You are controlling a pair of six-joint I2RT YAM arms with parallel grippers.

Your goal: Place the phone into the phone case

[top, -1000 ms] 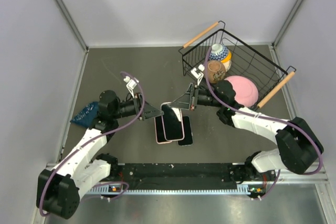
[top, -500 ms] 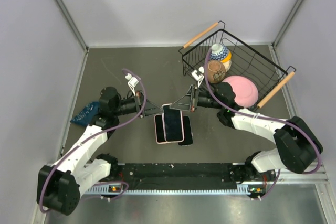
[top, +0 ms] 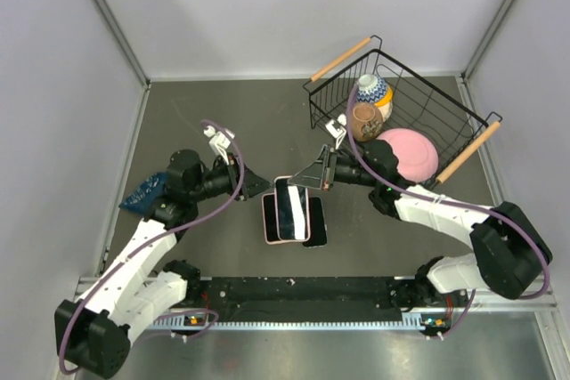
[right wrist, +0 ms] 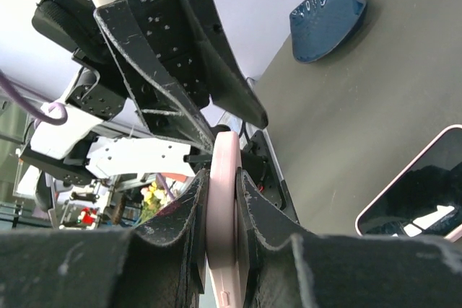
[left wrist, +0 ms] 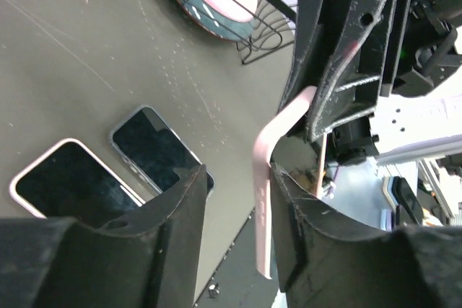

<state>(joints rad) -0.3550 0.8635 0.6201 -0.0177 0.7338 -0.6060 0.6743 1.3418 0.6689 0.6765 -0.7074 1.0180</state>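
Observation:
My right gripper (top: pixel 308 177) (right wrist: pixel 222 175) is shut on the edge of the pink phone case (right wrist: pixel 222 207), held tilted above the table. In the top view the case (top: pixel 287 208) shows a dark face with a pale rim; I cannot tell if a phone sits in it. My left gripper (top: pixel 257 186) (left wrist: pixel 238 175) is open, with the case's pink edge (left wrist: pixel 261 200) between its fingers, close against the right one. Below lie a pink-rimmed phone (top: pixel 270 222) (left wrist: pixel 63 182) (right wrist: pixel 424 194) and a dark phone (top: pixel 315 222) (left wrist: pixel 160 151), flat and side by side.
A black wire basket (top: pixel 419 86) with wooden handles stands at the back right, holding a pink bowl (top: pixel 410 152), a patterned jar (top: pixel 372 89) and a brown cup (top: pixel 365 120). A blue dish (top: pixel 142 191) (right wrist: pixel 328 14) lies at the left behind my left arm.
My left gripper has turned a little, almost in place. The held case has hardly moved over the phones on the table.

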